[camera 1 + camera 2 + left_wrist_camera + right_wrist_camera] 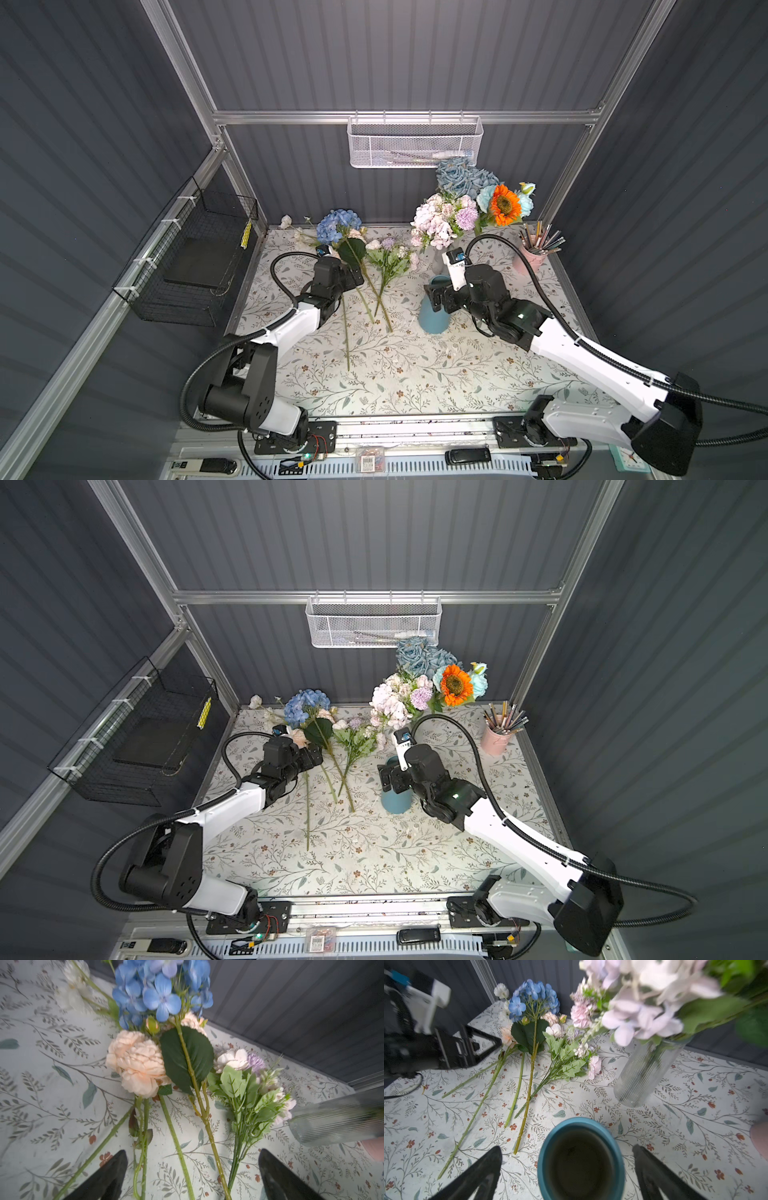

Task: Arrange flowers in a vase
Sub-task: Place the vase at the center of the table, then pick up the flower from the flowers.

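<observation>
Several flowers are already placed and several are not. In both top views a bouquet of pink, dusty-blue and orange blooms [461,208] stands in the ribbed clear glass vase [438,261], just behind the round blue ceramic vase [434,322], which looks empty. The loose long-stemmed flowers [386,257] lie flat on the floral-printed worktop [415,374], to the side of the blue vase nearer the left arm. The right tool [432,298] hangs at the blue vase's mouth. The left tool [356,277] hovers over the loose stems, well apart from the blue vase.

The left wrist view shows the left tool [192,1151] wide open and gripping nothing. Green stems of the peach peony [137,1064] and blue hydrangea [158,991] run between its black fingers [108,1176], not yet pinched.

The right wrist view shows the right tool [566,1147] spread open and empty, one finger either side of the blue vase's rim and apart from it. Beyond the blue vase the loose flowers lie to one side and the filled glass vase stands to the other. My judgement is that roughly half the arranging is left.
</observation>
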Tool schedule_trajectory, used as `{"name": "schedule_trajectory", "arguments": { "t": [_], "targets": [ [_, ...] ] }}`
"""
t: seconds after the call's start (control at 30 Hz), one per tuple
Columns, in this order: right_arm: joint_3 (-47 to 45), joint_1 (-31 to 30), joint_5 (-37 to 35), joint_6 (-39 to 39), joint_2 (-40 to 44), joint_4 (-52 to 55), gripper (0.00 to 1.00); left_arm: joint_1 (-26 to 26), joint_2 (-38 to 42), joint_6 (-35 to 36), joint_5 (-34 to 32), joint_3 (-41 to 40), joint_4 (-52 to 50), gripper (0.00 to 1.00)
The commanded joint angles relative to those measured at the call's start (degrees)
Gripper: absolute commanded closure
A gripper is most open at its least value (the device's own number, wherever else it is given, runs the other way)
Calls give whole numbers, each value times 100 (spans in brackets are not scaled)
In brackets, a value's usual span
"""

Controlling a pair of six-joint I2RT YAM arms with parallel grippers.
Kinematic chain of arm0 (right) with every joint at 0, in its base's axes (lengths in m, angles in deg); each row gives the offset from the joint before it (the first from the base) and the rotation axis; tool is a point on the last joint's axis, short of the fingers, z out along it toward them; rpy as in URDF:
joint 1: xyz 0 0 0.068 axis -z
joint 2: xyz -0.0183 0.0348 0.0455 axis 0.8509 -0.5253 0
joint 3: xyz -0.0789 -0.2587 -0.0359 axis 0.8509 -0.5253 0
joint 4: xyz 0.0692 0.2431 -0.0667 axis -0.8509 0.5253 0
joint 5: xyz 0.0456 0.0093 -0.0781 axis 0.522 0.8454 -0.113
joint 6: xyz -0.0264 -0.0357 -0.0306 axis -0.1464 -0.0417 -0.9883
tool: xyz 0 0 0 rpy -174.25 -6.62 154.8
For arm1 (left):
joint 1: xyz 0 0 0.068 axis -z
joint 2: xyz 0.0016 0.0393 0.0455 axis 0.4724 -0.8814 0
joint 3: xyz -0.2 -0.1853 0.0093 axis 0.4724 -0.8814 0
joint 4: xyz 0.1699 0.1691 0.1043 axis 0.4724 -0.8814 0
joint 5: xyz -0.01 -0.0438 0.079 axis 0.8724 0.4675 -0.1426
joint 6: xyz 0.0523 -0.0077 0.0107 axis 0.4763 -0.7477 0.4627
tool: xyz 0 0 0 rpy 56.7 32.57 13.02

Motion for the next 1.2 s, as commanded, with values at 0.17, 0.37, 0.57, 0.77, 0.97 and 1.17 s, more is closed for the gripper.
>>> {"name": "schedule_trajectory", "arguments": {
  "t": [0.17, 0.37, 0.57, 0.77, 0.97, 1.17],
  "targets": [
    [-149, 1104, 216, -101, 765, -37, 1, 395, -1132, -277, 60, 864, -468, 12],
    [-584, 1705, 209, 34, 1042, -375, 1, 508, -1767, -415, -168, 1151, -459, 19],
    [-1028, 2153, 395, 393, 1113, -754, 1, 530, -2241, -712, -248, 1291, -444, 29],
    [-1170, 2216, 668, 558, 1003, -912, 1, 539, -2555, -761, -129, 1472, -358, 39],
    [-1093, 2212, 744, 568, 889, -821, 1, 548, -2659, -748, -76, 1523, -341, 57],
    [-1059, 2212, 687, 527, 907, -848, 1, 551, -2625, -667, -92, 1491, -364, 87]
  ]
}}
